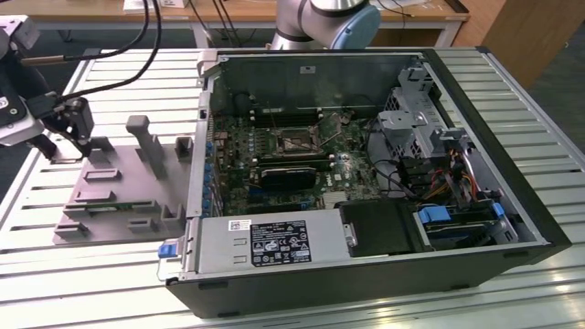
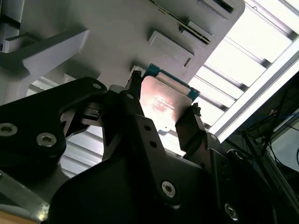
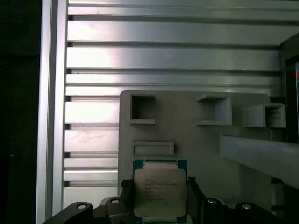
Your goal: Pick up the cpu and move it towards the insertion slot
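The cpu [image 3: 160,189], a small square chip with a shiny metal top and a teal-edged rim, sits between my gripper's [image 3: 160,198] two dark fingers [image 3: 194,196]. In the second wrist view the fingers [image 2: 187,128] press against opposite edges of the cpu [image 2: 163,100], so my gripper [image 2: 163,99] is shut on it. The chip hangs close over the grey plastic fixture [image 1: 119,199]; I cannot tell whether it touches. In the exterior view my gripper [image 1: 68,151] is over the fixture's far corner, at that view's left. The insertion slot [image 1: 294,140] lies on the motherboard inside the open computer case, well to the right.
The fixture carries square recesses [image 3: 142,108], upright posts [image 1: 146,144] and a green memory stick [image 1: 114,204]. The case's metal side wall [image 1: 203,137] stands between the fixture and the motherboard. Cables [image 1: 119,41] trail behind the arm over the slatted metal table [image 1: 55,267].
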You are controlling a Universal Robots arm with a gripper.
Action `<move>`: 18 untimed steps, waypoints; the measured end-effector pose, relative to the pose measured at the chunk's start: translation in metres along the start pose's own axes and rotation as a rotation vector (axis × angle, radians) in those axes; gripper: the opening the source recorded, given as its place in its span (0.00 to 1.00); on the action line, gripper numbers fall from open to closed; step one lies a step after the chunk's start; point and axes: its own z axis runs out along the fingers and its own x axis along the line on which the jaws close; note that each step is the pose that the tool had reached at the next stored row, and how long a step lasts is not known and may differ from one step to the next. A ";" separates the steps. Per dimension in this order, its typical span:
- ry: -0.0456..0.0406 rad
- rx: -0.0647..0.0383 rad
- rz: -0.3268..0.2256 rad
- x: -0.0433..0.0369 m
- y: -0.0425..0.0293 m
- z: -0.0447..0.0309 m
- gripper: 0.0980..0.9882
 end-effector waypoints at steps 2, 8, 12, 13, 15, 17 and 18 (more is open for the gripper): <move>-0.0001 0.000 0.000 -0.0002 0.0004 -0.0056 0.50; -0.0008 0.000 0.000 -0.0009 0.0015 -0.0238 0.50; -0.0019 0.000 0.000 -0.0014 0.0023 -0.0359 0.50; -0.0023 0.000 0.000 -0.0016 0.0026 -0.0395 0.50; -0.0030 0.000 0.000 -0.0018 0.0030 -0.0465 0.50; -0.0040 0.000 0.000 -0.0021 0.0035 -0.0537 0.50; -0.0045 0.000 0.000 -0.0023 0.0037 -0.0573 0.50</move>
